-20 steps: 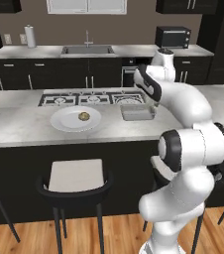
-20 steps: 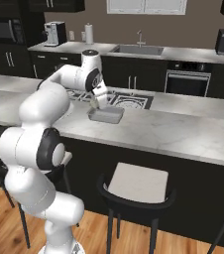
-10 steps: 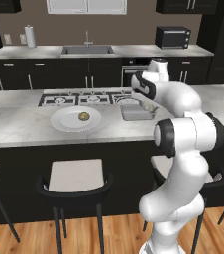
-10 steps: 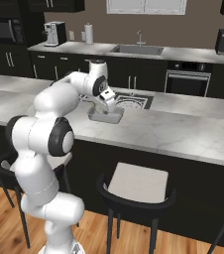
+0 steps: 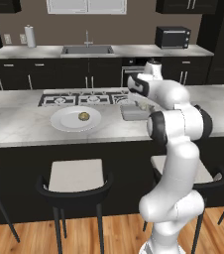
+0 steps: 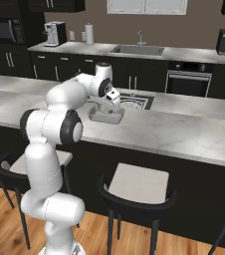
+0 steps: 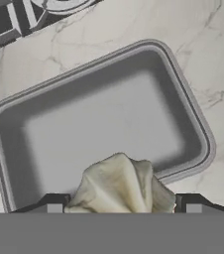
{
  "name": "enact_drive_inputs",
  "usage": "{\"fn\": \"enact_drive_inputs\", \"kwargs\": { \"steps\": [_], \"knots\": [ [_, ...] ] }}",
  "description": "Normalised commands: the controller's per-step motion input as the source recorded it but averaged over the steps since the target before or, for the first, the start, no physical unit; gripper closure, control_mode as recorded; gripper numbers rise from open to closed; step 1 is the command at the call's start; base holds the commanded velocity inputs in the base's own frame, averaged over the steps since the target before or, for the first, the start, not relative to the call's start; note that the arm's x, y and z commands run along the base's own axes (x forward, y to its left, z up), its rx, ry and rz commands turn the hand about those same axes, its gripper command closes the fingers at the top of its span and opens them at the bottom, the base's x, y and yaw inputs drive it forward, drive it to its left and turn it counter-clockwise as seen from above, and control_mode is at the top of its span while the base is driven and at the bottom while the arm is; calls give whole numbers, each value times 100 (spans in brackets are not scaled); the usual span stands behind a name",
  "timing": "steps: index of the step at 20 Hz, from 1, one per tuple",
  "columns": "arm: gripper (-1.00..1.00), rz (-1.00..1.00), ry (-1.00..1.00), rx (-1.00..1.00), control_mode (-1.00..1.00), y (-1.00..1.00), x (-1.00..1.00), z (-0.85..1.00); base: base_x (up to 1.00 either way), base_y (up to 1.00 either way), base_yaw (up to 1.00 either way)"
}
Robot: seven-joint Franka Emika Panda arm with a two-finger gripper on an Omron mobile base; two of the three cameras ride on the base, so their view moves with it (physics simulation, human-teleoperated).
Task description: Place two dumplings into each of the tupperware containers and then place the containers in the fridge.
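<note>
claw (image 7: 119,211): pinches a dumpling (image 7: 120,186) between its two dark tips; held above the greyish tupperware container (image 7: 99,124), over that tub's near rim in the hand view.
claw position, base views: at the far end of the arm, just above the container (image 5: 134,112) on the bench (image 5: 20,129); in the right base view the claw (image 6: 106,107) sits directly over the same tub (image 6: 106,117).
held dumpling: pale beige, folded surface, raised clear of the tub floor; whether it touches the rim cannot be told.
greyish container: shallow, rectangular, cut corners, interior bare; rests flat on the marbled bench just in front of the cooktop (image 5: 84,99).
white plate (image 5: 76,119): on the bench left of the container, well apart from it in the left base view.
second dumpling (image 5: 84,116): lies near the middle of the white plate.
cooktop edge: dark grates visible at the top left of the hand view (image 7: 20,17), near the tub's far corner.
stools (image 5: 77,178): stand in front of the bench, on the robot's side.
back wall: sink (image 5: 87,49), microwave (image 5: 172,37), paper towel roll (image 5: 30,35) on the rear counter.
</note>
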Motion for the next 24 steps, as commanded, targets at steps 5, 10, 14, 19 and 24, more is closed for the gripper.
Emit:
{"fn": "enact_drive_inputs", "kwargs": {
  "steps": [5,10,14,19,24],
  "knots": [
    [100,12,1,0,-100,-7,51,-11,0,0,0],
    [100,11,1,-1,-100,-4,44,-21,0,0,0],
    [100,11,1,-2,-100,-8,40,-23,0,0,0],
    [100,11,2,-3,-100,-9,28,-25,0,0,0],
    [100,10,1,-4,-100,-5,17,-23,0,0,0]
  ]
}}
